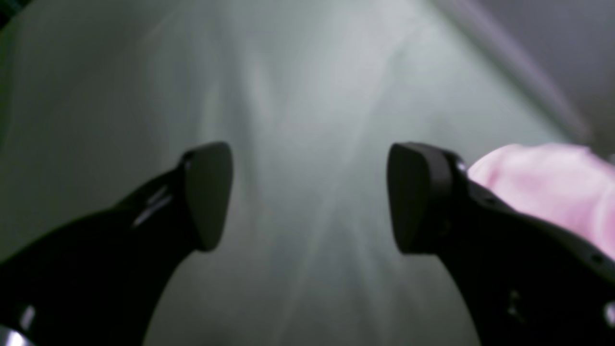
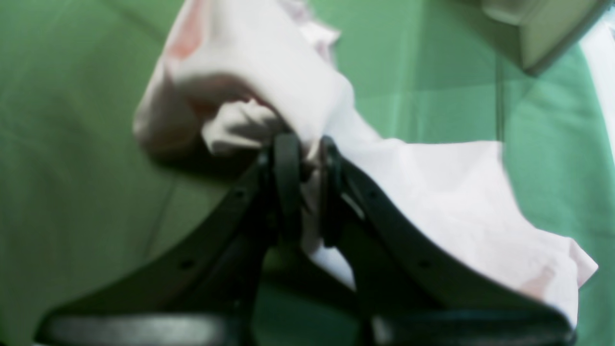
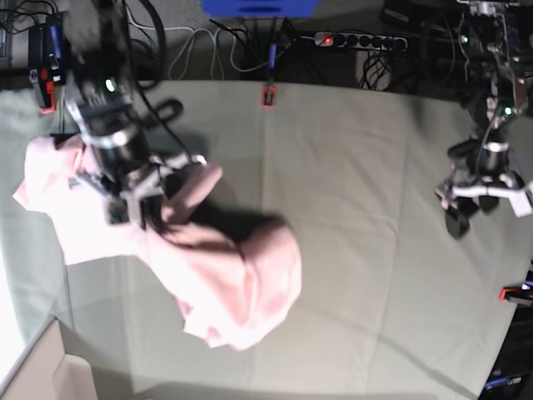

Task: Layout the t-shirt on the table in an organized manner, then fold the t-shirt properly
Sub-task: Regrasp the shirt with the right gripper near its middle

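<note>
The light pink t-shirt (image 3: 241, 283) lies crumpled in a long heap on the left half of the table (image 3: 358, 208). My right gripper (image 3: 146, 215) holds a fold up over its upper left part. In the right wrist view the right gripper (image 2: 307, 163) is shut on a bunched fold of the t-shirt (image 2: 432, 192), with cloth squeezed between the two fingers. My left gripper (image 3: 470, 212) hovers near the table's right edge, far from the shirt. Up close, the left gripper (image 1: 312, 197) is open with nothing between its pads, and a pink patch of the t-shirt (image 1: 552, 187) shows behind one finger.
Red clamps (image 3: 268, 96) (image 3: 510, 293) grip the cloth at the far and right edges. A cardboard box (image 3: 42, 375) pokes in at the near left corner. Cables and a power strip (image 3: 358, 40) lie beyond the far edge.
</note>
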Robot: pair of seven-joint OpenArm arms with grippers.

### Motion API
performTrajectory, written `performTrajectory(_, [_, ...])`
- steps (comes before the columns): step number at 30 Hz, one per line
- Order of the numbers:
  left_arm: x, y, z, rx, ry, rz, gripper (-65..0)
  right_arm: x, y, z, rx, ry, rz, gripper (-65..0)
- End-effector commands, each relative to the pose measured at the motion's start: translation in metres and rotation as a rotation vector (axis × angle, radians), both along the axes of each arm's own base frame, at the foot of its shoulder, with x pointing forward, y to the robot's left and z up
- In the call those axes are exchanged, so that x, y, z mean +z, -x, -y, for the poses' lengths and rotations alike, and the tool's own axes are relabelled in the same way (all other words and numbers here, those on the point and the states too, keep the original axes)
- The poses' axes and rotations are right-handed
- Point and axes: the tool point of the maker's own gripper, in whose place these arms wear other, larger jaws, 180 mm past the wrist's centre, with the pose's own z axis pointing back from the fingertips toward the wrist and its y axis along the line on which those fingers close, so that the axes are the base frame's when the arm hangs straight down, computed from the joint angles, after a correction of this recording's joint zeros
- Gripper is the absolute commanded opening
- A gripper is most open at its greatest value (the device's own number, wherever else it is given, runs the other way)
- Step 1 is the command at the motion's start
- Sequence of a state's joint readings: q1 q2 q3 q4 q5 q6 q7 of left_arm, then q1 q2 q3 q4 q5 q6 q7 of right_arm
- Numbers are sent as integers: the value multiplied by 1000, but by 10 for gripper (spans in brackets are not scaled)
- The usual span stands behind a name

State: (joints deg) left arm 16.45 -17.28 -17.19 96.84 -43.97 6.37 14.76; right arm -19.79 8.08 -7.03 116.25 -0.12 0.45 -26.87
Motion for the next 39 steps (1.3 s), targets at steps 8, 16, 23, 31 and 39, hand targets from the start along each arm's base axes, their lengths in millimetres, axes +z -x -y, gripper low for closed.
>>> performTrajectory(8, [18,-16,6,-25,-16,57,-164,22,-17,46,-105,29,154,-650])
performTrajectory(16, [18,-20,1,-16,-20,58,-164,-18,-85,101,-201,86,-35,-539])
performTrajectory(23, [9,-16,-5,-8,-28,31,-160,-19,-93,101,-178,78,-100,-293])
performTrajectory(31, [-7,-11,-15,9,-35,-15,-160,-42,-56,13,-63,-59,-137,-282])
performTrajectory(39, [-8,-3,-27,46,-36,-23,-160,-105,-40,-62,61,-135,-322,-281])
